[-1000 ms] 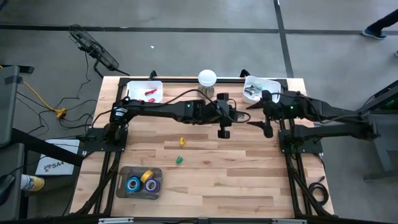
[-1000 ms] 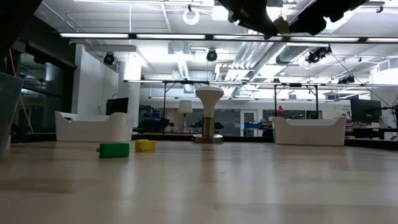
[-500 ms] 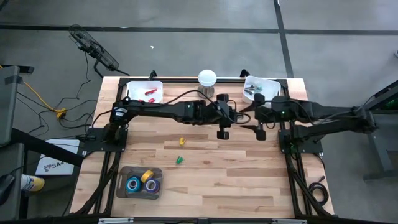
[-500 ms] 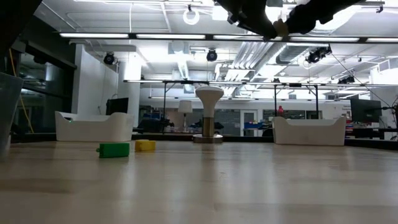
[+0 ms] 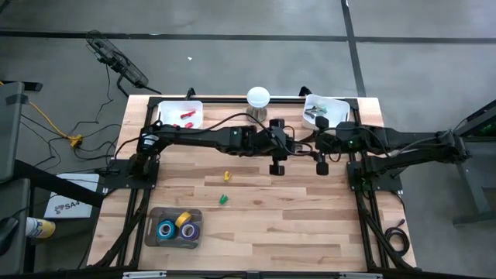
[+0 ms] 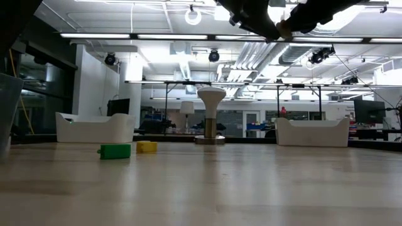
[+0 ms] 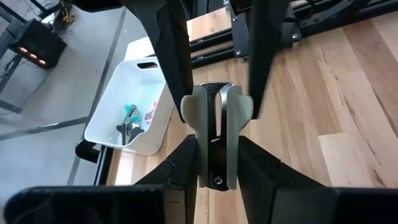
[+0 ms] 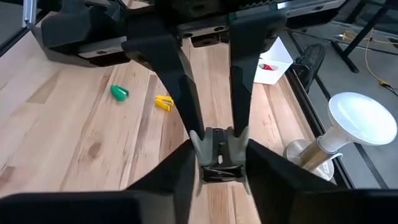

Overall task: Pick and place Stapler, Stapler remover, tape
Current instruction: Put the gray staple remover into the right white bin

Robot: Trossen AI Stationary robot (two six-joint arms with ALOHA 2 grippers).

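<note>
A black stapler remover (image 7: 214, 134) with a shiny metal middle hangs high over the table's centre, between both grippers. My left gripper (image 5: 297, 144) reaches in from the left and is shut on it. My right gripper (image 5: 311, 144) comes from the right and is closing on its other end. In the low view the gripper's fingertips show as a pale spot under the dark arms. Several rolls of tape (image 5: 177, 227) lie in a dark tray near the front left. The stapler I cannot make out. My left gripper pinches the remover's two black sides (image 7: 203, 163) between its fingers, at the end nearer that arm. The fingers slant down, coming from the table's left. The remover is lifted clear of the table. My right gripper is closing on the black sides at the opposite end (image 8: 208, 160) with its two fingers (image 8: 186, 168). It comes slanting down from the table's right, facing the left gripper's fingers. The remover hangs between the two grippers, above the wood.
A white bin (image 5: 325, 111) with teal and grey items stands at the far right, and another white bin (image 5: 182, 115) with red pieces at the far left. A white stand (image 5: 258, 99) stands between them. Small yellow (image 5: 226, 177) and green (image 5: 223, 200) pieces lie on the wood.
My right gripper has moved toward the table's left, up to the left gripper, and its wide-spread fingers are closing on the remover's free end. The left gripper has kept still with the remover.
</note>
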